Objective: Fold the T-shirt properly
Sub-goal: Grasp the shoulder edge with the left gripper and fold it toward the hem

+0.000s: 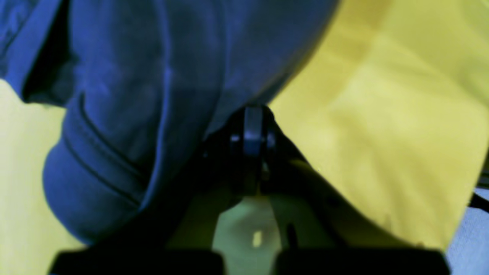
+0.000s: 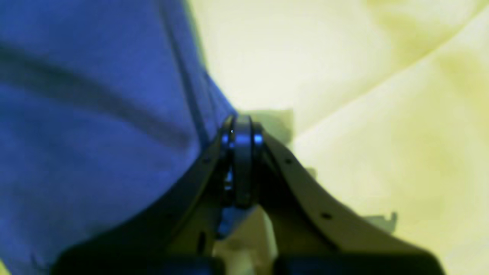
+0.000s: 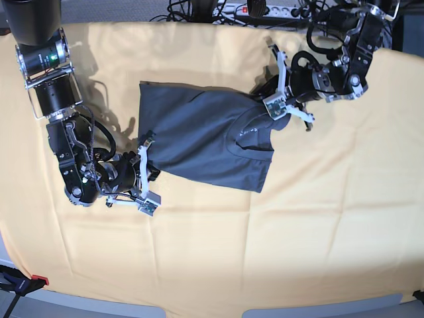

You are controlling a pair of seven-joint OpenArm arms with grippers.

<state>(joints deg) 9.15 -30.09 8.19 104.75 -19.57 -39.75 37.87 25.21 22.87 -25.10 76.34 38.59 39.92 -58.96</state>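
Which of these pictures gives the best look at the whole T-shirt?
The base view: it shows the whole T-shirt held up above the yellow cloth, collar included. The two wrist views show only blurred blue folds of it, close up beside each gripper.

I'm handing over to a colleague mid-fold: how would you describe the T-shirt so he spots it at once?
A large yellow cloth covers the whole table. Over its upper middle, between the two arms, hangs the T-shirt, part-folded with its round collar toward the left gripper and its far edge at the right gripper; both have their jaws shut on it. It is the only dark blue-grey fabric there.
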